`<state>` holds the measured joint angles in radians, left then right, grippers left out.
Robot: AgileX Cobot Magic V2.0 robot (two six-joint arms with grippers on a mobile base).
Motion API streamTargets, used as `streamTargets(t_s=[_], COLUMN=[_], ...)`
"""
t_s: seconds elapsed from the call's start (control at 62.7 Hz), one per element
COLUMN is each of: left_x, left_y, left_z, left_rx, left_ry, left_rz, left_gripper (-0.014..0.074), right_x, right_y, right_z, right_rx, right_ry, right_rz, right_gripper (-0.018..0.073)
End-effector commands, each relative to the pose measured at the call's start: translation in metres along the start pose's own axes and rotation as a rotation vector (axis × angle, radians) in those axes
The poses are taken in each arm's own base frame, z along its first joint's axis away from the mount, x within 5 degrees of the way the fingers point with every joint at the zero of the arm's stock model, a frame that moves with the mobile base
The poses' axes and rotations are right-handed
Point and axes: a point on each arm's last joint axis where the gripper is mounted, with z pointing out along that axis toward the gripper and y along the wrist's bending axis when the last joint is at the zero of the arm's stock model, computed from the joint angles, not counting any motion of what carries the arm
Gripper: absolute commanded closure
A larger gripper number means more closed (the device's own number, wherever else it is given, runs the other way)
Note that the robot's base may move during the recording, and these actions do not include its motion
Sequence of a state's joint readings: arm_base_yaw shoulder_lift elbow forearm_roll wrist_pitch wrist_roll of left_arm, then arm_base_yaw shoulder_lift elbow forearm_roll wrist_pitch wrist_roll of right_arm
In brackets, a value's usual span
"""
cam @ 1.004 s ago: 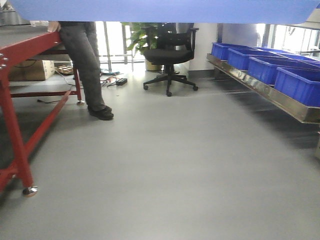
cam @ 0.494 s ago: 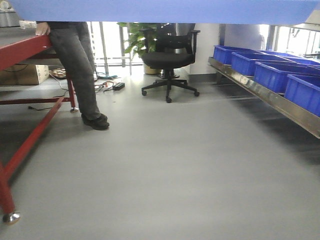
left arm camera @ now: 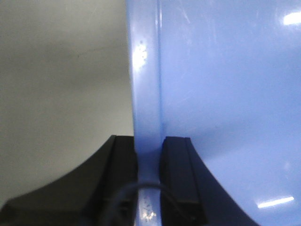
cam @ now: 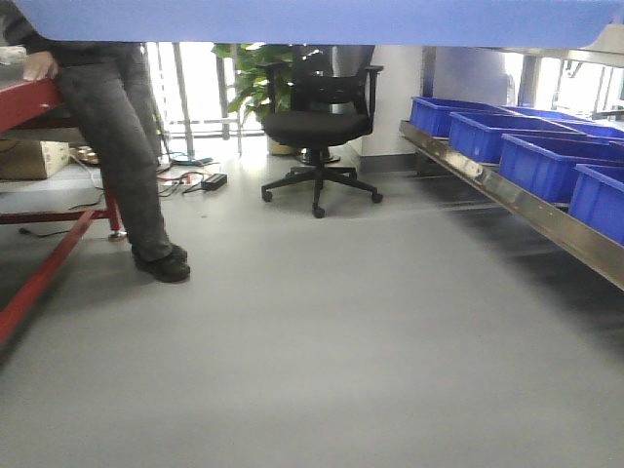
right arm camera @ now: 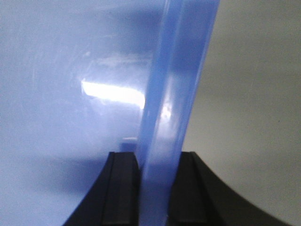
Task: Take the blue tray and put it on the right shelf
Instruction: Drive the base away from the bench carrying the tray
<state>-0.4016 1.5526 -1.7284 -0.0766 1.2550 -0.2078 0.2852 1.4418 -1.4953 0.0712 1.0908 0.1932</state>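
1. Front view: the blue tray shows as a plain light-blue band across the whole top edge. Its long axis runs left to right, about level, and it is held aloft. The right shelf sits upper to middle right and carries dark-blue bins. The tray is not on it.
2. Left wrist view: my left gripper is clamped on the glossy flared rim, one finger on each side. The rim runs straight away from me.
3. Right wrist view: my right gripper pinches the rim likewise, with the tray floor to its left.

left gripper at 6 o'clock, black fingers clamped either side of the blue tray rim; tray fills 3 o'clock side, grey floor toward 9 o'clock.
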Motion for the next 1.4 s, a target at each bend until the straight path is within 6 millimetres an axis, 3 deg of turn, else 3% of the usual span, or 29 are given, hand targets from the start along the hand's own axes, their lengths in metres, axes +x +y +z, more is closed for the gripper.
streamTargets(t_s=[0.0,1.387], left_x=[0.0068,0.0073], left_y=[0.0006,-0.0017], left_z=[-0.0231,-0.0231], left_rx=[-0.019,0.012], left_ry=[0.012,0.018], left_rz=[0.038,0.028], left_gripper=[0.0645,0.0645], right_x=[-0.0068,-0.0068], right_y=[-0.0034,-0.0034], right_z=[-0.0199,-0.0199], right_rx=[0.030,0.030], right_ry=[-0.102,-0.102], right_rz=[-0.054,-0.054], right_gripper=[0.0504,0.0504])
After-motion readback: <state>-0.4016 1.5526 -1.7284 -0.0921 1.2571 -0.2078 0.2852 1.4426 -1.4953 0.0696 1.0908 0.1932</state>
